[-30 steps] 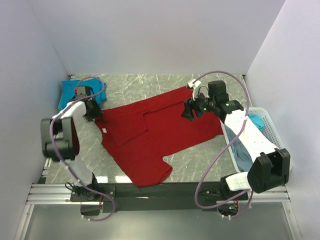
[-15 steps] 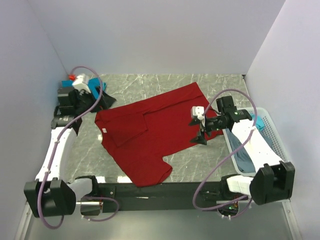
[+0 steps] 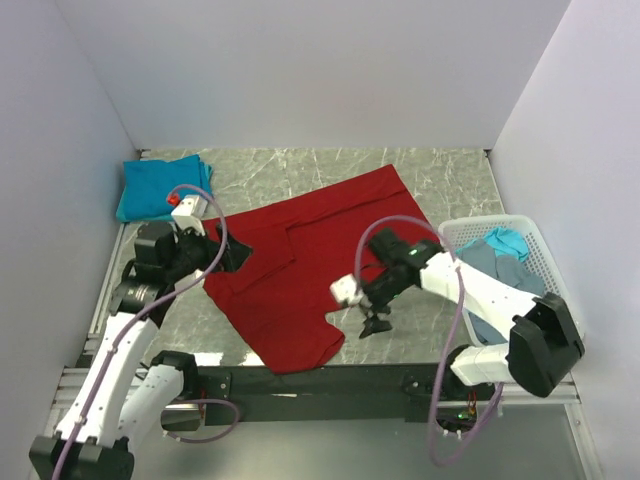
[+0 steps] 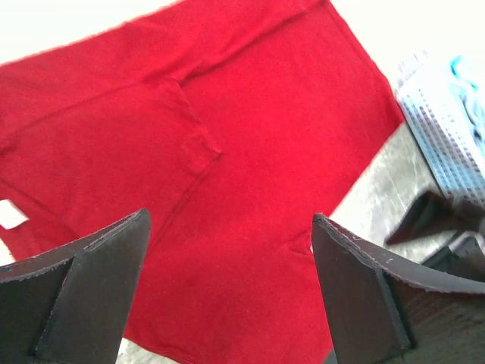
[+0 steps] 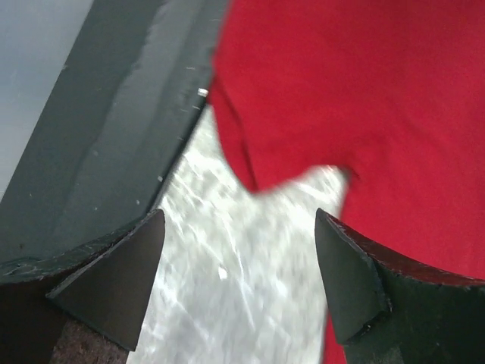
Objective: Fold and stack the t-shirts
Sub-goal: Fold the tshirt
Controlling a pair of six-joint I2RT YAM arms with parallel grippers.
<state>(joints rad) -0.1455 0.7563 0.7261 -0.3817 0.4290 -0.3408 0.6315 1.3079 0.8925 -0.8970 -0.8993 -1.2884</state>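
One teal t-shirt (image 3: 155, 187) lies folded in the far left corner. The red t-shirt (image 3: 300, 275) lies spread mid-table with one sleeve turned in, its folding barely begun. The left gripper (image 3: 236, 255) and right gripper (image 3: 369, 315) hover over it, jaws wide and empty. More shirts (image 3: 482, 262) wait in the white basket (image 3: 541, 256).

The red t-shirt (image 3: 320, 250) lies spread out, mostly flat, just left of the white lattice basket (image 3: 530, 232). Its hem edge is the side nearest the basket, and one sleeve is folded in over the body. A folded teal t-shirt (image 3: 158, 187) sits well apart from the basket, far to its left and farther back. Inside the basket, a crumpled teal t-shirt (image 3: 506, 243) lies against a grey-blue t-shirt (image 3: 480, 258).
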